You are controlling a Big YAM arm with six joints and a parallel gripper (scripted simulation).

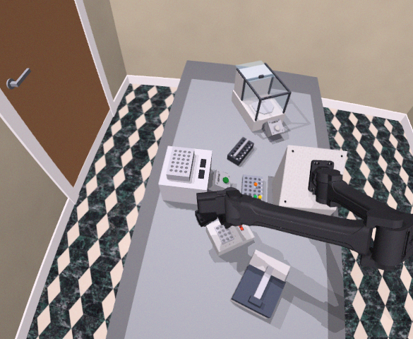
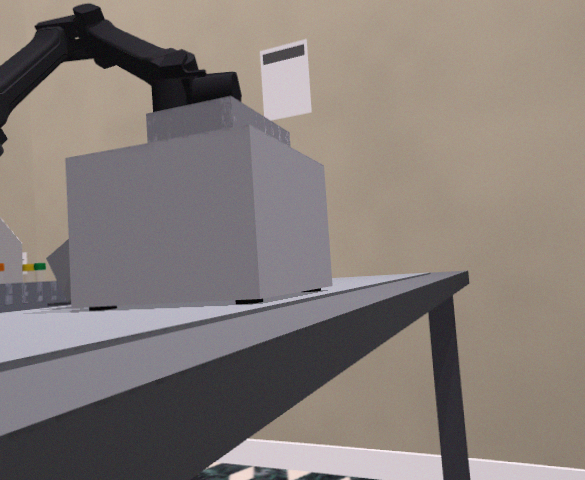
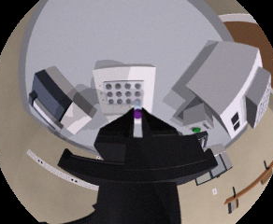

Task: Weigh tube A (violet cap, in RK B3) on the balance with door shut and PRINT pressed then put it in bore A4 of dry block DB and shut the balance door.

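My gripper (image 1: 203, 219) (image 3: 137, 110) is shut on tube A's violet cap (image 3: 137, 114). Tube A hangs below the fingers; its lower end overlaps the near right corner of the bore grid, bore A4, in the wrist view. Whether it enters the bore cannot be told. The dry block (image 1: 235, 244) (image 3: 147, 75) is white, with otherwise empty-looking bores. The balance (image 1: 243, 109) stands at the far end with its glass door pane (image 1: 254, 71) slid back, so the box top is open at the front. The pan (image 1: 262, 106) carries no tube. The PRINT key (image 1: 277, 128) is on its front; no lit lamp can be made out.
The tube rack (image 1: 265, 189) (image 2: 13, 298) holds orange, yellow and green capped tubes. The spectrophotometer (image 1: 256, 287) (image 3: 52, 95) stands left of the dry block, the mixer (image 1: 205, 157) (image 3: 221, 79) right. The magnet block (image 1: 240, 150) lies between mixer and balance.
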